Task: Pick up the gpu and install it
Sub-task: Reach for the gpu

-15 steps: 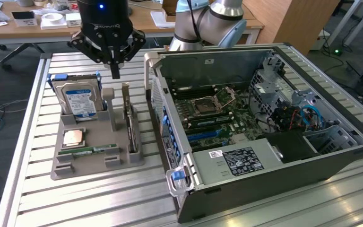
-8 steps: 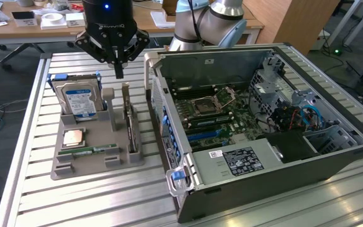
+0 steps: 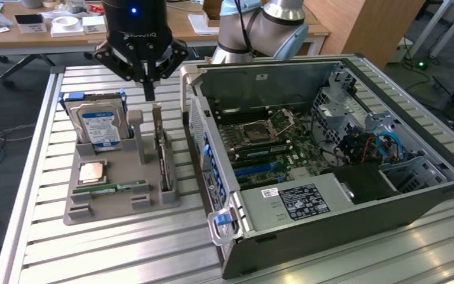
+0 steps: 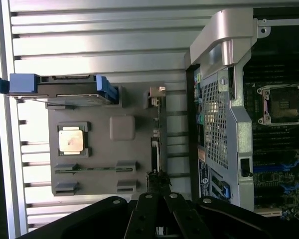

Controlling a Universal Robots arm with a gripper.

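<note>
Grey holder [image 3: 116, 204], nearest you, carries the gpu [image 3: 164, 154] upright on edge at its 3 o'clock side in the exterior view, dark face showing; the wrist view gives its thin top edge. Beyond, the gripper [image 3: 149, 93] hovers pinched shut, empty.
</note>
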